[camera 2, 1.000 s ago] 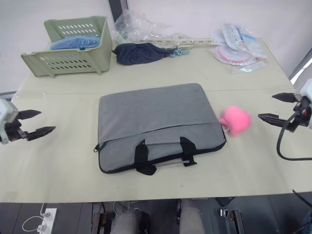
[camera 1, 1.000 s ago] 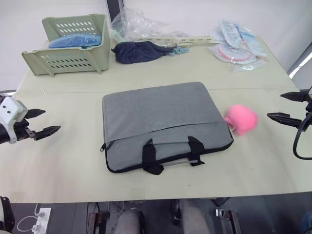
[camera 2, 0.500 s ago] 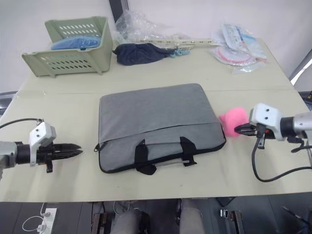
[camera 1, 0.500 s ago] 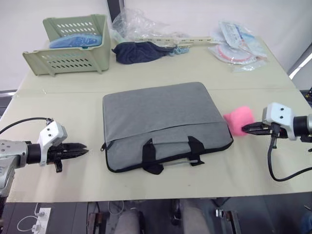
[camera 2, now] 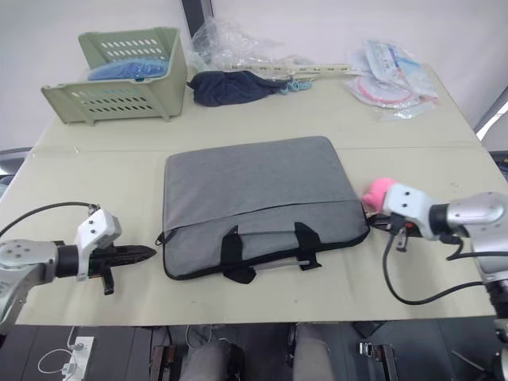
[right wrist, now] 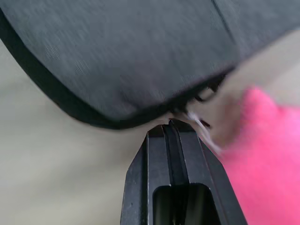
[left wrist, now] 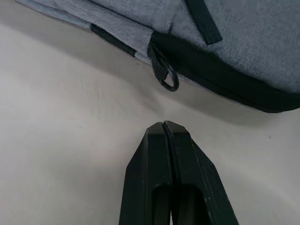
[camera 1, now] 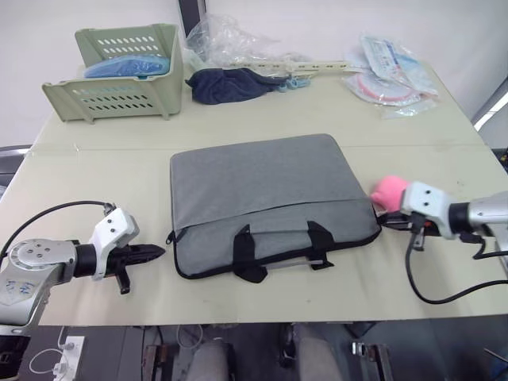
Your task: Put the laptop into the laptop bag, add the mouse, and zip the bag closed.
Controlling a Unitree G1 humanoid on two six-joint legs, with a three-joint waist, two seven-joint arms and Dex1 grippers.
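The grey laptop bag (camera 1: pixel 270 202) lies flat mid-table, its black handles toward the front edge. My left gripper (camera 1: pixel 159 253) is shut and empty, with its tip just short of the metal zipper ring (left wrist: pixel 168 79) at the bag's front left corner. At the front right corner my right gripper (camera 1: pixel 383 223) is shut too. Its tip (right wrist: pixel 171 124) reaches the bag's black edging (right wrist: pixel 70 108), right beside a pink soft blob (camera 1: pixel 389 190). The laptop and the mouse are out of view.
At the back of the table stand a green slotted basket (camera 1: pixel 119 75) holding something blue, a dark navy cloth bundle (camera 1: pixel 230 83), crumpled clear plastic (camera 1: pixel 222 40) and plastic packets (camera 1: pixel 389 75). Bare tabletop runs left of the bag.
Both grippers closed and swung inward from the table's sides. The left now points at the bag's front left corner, and the right has passed the pink blob to the front right corner.
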